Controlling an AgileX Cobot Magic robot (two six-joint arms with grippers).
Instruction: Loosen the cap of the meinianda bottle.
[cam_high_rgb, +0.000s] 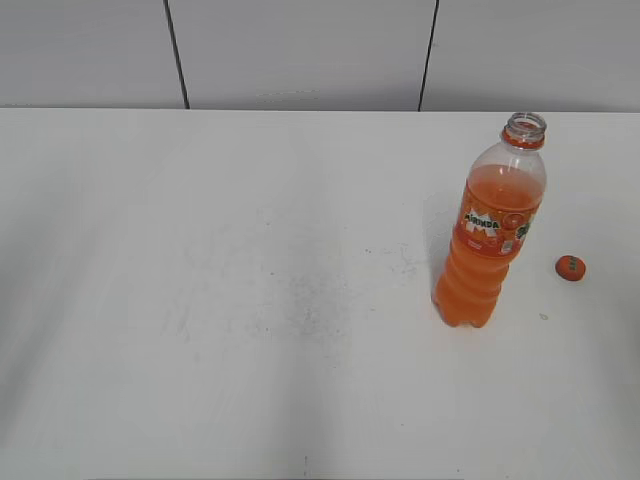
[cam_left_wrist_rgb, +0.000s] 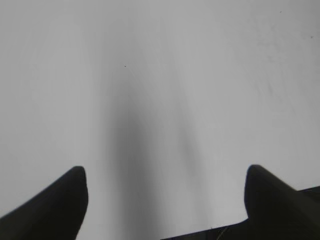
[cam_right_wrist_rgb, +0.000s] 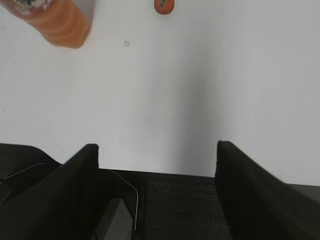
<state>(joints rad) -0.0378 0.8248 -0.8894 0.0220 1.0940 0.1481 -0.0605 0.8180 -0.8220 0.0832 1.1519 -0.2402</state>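
Note:
The meinianda bottle (cam_high_rgb: 495, 225) stands upright on the white table at the right, its mouth open with no cap on it. The orange cap (cam_high_rgb: 570, 267) lies on the table just right of the bottle. In the right wrist view the bottle's base (cam_right_wrist_rgb: 62, 22) and the cap (cam_right_wrist_rgb: 163, 5) show at the top edge. My right gripper (cam_right_wrist_rgb: 157, 147) is open and empty, near the table's front edge, well back from both. My left gripper (cam_left_wrist_rgb: 165, 172) is open and empty over bare table. Neither gripper shows in the exterior view.
The white table (cam_high_rgb: 250, 300) has faint scuff marks in the middle. A panelled wall runs behind its far edge. The table's front edge and a dark base show under the right gripper.

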